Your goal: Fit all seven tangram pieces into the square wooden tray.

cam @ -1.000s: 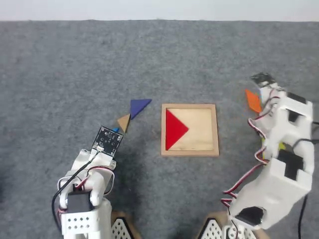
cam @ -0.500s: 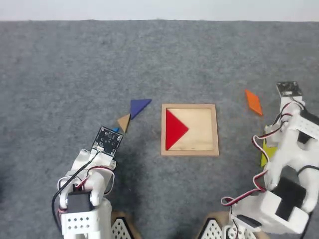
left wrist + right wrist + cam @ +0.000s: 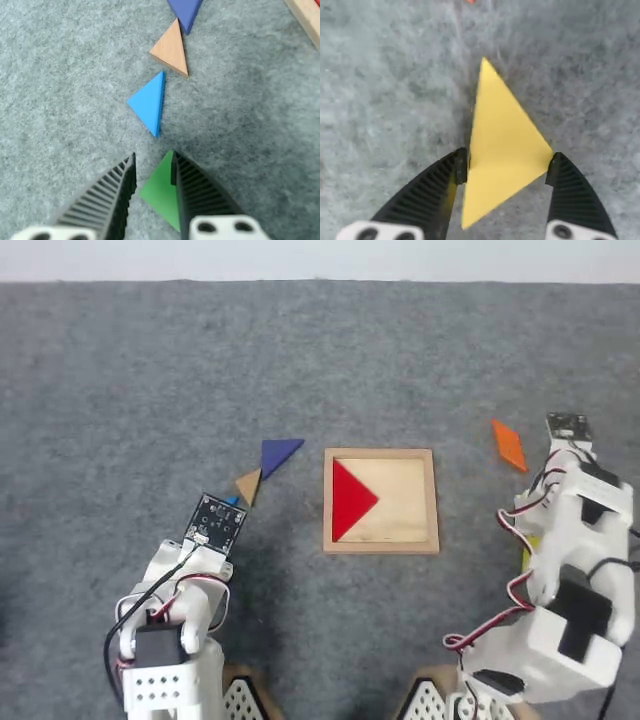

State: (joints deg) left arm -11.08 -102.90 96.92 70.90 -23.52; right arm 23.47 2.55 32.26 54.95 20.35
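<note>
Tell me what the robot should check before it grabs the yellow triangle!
1. Is the right hand open, with a finger on each side of the yellow triangle? ok.
2. Are its fingers touching the triangle's edges? cannot tell.
3. Is there bare room in the wooden tray next to the red triangle? ok.
4. Is the left hand far off on the other side of the tray, by the green triangle? ok.
</note>
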